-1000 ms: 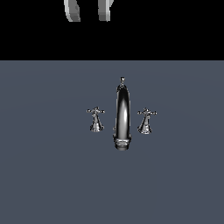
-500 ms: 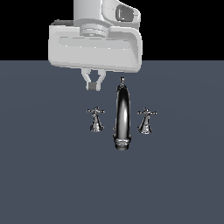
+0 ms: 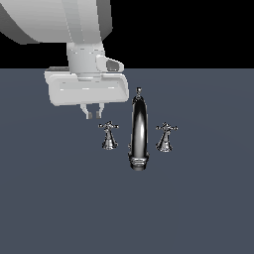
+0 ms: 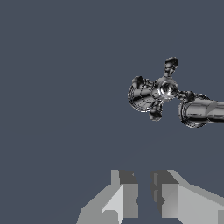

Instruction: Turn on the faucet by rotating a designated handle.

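One handle (image 3: 108, 134) beside gripper (image 3: 93, 114)

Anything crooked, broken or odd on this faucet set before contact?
Nothing stands out. The spout and both cross handles stand upright and intact. The gripper hangs beside the handle on the exterior view's left, touching nothing.

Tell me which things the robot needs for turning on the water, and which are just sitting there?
Needed for the job:
- the hand, with nothing between its fingers
- the handle nearest the hand, probably; which handle is meant isn't marked

Just there:
- the spout
- the other handle
- the grey counter
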`<state>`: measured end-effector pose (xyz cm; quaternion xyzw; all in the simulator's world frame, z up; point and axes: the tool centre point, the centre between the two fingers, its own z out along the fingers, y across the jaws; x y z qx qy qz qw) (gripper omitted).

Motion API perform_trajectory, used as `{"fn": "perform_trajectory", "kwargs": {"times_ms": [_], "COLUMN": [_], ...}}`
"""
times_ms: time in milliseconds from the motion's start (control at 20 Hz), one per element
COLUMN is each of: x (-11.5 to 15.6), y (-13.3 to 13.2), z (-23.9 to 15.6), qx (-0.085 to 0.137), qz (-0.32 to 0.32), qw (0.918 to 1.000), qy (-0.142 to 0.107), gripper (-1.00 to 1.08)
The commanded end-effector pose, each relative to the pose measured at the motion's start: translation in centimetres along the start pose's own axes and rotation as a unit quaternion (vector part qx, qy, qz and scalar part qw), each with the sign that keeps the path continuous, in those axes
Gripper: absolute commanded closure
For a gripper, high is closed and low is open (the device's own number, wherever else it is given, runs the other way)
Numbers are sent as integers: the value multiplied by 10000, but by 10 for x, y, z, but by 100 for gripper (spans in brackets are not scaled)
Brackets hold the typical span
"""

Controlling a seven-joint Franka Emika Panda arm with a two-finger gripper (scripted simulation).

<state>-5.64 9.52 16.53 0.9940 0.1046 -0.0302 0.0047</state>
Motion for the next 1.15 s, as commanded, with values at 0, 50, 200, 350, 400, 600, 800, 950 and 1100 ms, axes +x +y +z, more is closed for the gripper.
{"fn": "perform_trajectory", "kwargs": {"times_ms": [0,50,200,350,400,600,800,950,1100], "x": [-2,11,36,40,49,-6,50,60,70], "y": [-6,28,69,-12,64,150,143,159,117], "z": [43,45,51,86,92,84,83,86,80], "qx": [-78,-196,-435,-542,-686,-922,-1211,-1445,-1309], "qz": [68,174,-314,-1473,-997,-610,-1310,-2027,-1838], "qw": [9999,9997,9986,9876,9926,9910,9837,9685,9741], "qy": [-105,-18,43,-49,-32,-750,-212,-73,169], "gripper": [55,73,24,85,44,-27,-34,-75,-72]}}
